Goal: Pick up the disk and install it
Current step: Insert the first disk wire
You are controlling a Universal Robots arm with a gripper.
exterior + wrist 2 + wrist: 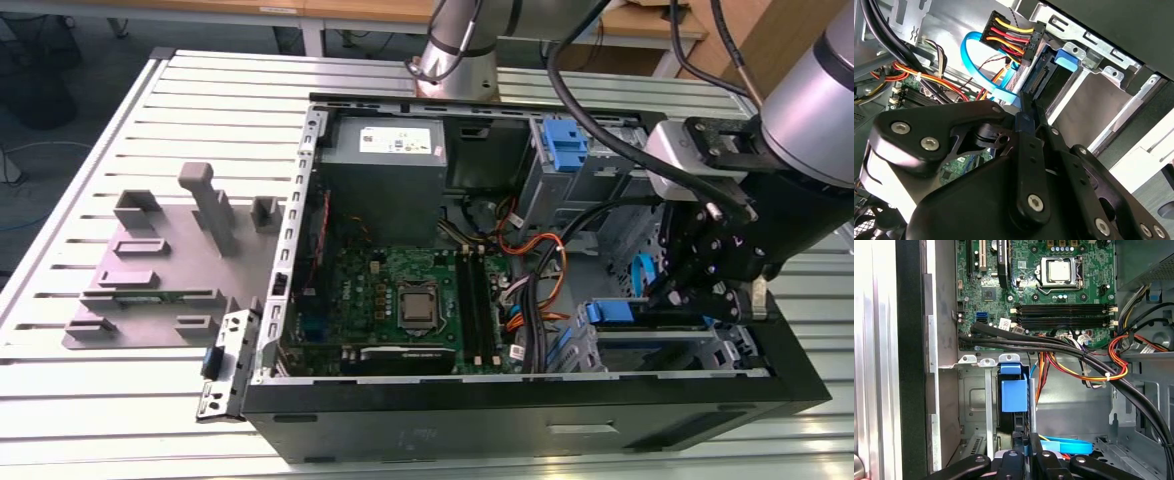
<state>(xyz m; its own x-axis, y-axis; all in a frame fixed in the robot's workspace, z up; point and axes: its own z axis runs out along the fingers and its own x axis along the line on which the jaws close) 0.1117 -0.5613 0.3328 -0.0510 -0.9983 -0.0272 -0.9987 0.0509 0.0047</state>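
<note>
The disk point(617, 312) sits in the lower drive bay at the exterior view's right front corner of the open computer case point(534, 420), and its blue rail tab shows. My gripper point(663, 300) hangs just above that bay. In the second wrist view the black fingers point(1024, 125) lie close together, and the gripper point(1027, 102) is shut with its tips against the connector edge of the disk point(1046, 70). In the first wrist view the disk's blue tab point(1014, 395) stands between the bay's metal walls, just ahead of the gripper point(1026, 437).
A blue data cable point(971, 55) and a plug with yellow and red wires point(1009, 37) hang beside the disk. Black cables point(1054, 342) cross above the bay. The motherboard point(400, 300) and power supply point(394, 140) occupy the case. A grey fixture point(160, 270) lies on the table.
</note>
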